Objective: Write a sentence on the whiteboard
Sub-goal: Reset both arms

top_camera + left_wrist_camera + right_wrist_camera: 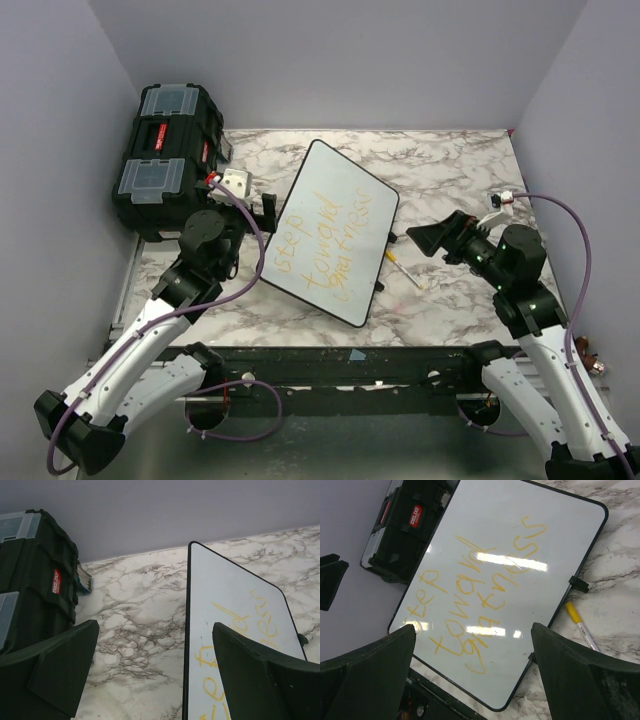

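The whiteboard [345,205] lies tilted on the marble table, with the yellow-orange sentence [325,240] in three lines reading about "step toward greatness". It also shows in the left wrist view [230,595] and the right wrist view [540,510]; of these two, only the right one shows the sentence [480,595] plainly. My left gripper [268,220] is open and empty high up near the board's left edge. My right gripper [428,238] is open and empty, raised to the right of the board. A yellow-capped marker [403,268] lies on the table by the board's right edge.
A black toolbox [165,155] with clear lids stands at the back left, close behind my left gripper, and shows in the left wrist view [35,575]. The marker [580,627] lies beside a small black foot [577,583] of the board. Grey walls enclose the table.
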{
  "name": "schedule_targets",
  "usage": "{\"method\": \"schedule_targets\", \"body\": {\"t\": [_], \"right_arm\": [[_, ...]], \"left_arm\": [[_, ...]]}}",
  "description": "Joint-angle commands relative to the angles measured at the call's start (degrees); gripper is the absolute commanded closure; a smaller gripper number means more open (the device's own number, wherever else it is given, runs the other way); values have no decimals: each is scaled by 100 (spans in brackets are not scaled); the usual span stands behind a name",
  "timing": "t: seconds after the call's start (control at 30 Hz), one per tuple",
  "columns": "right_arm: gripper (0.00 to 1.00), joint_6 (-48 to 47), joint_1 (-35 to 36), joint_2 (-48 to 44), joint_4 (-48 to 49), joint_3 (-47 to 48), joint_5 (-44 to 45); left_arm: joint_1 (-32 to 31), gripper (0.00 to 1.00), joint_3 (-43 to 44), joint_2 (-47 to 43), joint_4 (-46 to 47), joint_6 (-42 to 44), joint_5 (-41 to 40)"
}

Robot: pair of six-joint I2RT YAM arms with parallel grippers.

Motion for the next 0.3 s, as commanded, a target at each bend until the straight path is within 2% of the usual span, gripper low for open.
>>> {"method": "schedule_targets", "body": {"t": [0.0,0.27], "right_arm": [[1,-74,-34,-165,-387,-166,-5],[0,-47,-34,-74,-427,-88,131]], "left_arm": [[31,1,-25,-87,-101,58,-105],[32,1,-75,-170,-85,75,-74]]}}
